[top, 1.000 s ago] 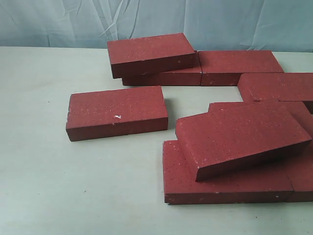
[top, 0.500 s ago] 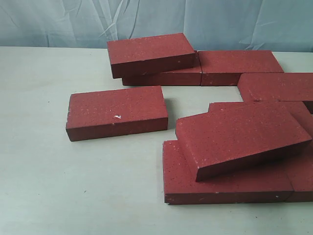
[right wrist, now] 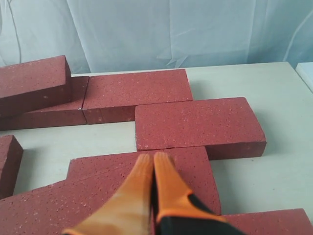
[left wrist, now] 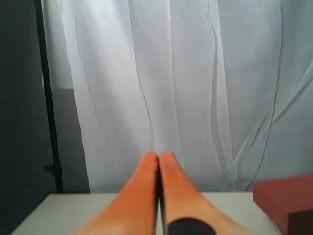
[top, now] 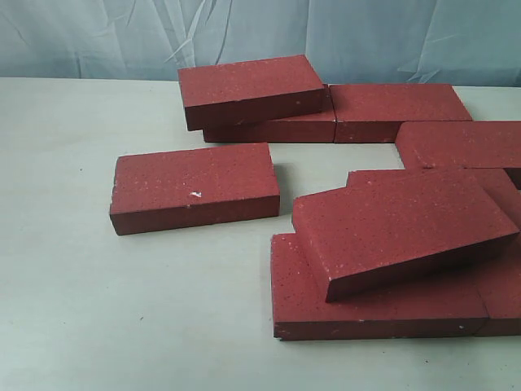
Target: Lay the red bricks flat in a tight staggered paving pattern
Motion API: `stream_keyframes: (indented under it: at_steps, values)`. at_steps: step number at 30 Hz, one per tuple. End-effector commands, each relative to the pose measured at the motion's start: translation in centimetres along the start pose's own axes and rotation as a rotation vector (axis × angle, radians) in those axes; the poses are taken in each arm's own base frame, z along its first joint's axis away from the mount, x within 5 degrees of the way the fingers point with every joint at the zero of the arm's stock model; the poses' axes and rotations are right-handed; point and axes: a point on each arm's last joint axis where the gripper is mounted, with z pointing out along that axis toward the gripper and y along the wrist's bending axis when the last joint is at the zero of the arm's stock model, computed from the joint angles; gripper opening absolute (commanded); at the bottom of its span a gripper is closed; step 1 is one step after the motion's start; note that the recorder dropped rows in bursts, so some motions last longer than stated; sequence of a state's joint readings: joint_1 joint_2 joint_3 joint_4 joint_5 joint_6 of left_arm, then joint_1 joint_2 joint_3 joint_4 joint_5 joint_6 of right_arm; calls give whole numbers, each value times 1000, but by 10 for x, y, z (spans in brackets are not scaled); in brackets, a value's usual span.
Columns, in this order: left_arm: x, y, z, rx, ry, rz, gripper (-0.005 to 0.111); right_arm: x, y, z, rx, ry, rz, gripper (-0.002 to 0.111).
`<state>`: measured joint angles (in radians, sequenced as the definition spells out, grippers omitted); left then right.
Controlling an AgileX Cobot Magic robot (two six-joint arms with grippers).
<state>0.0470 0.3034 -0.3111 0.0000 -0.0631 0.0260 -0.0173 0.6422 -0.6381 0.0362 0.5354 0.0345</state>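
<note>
Several dark-red bricks lie loosely on the pale table [top: 73,309]. One brick with a white chip [top: 194,187] lies flat and alone at the left. A tilted brick [top: 399,228] leans on flat bricks at the right front. At the back, another brick [top: 251,88] rests on top of a flat one, next to a flat brick [top: 399,110]. Neither gripper shows in the exterior view. My right gripper [right wrist: 153,157] is shut and empty, above a flat brick [right wrist: 195,169]. My left gripper [left wrist: 158,155] is shut and empty, facing the curtain, with a brick corner [left wrist: 286,198] off to one side.
A pale wrinkled curtain [top: 260,32] hangs behind the table. In the left wrist view a dark pole [left wrist: 49,107] stands beside the curtain. Bare table lies at the left and front of the exterior view.
</note>
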Motion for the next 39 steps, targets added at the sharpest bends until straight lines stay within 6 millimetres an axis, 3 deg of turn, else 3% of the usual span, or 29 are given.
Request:
stream_keyframes:
  at_steps: [1, 11, 21, 28, 31, 39]
  values:
    - [6, -1, 30, 13, 256, -6, 0, 1, -1, 8, 7, 24, -2, -1]
    - [27, -3, 91, 25, 758, -39, 0, 2, -1, 10, 8, 37, -2, -1]
    - [65, -7, 160, 39, 1036, -58, 0, 2, -1, 10, 6, 37, 1, -1]
    - [98, -14, 181, 59, 1176, -140, 0, 2, -1, 11, 6, 39, 1, -1]
    - [102, -17, 186, 45, 1153, -237, 0, 2, -1, 11, 6, 36, 1, -1]
    - [101, -12, 191, 28, 1086, -181, 0, 4, 6, 25, -66, 102, 85, -1]
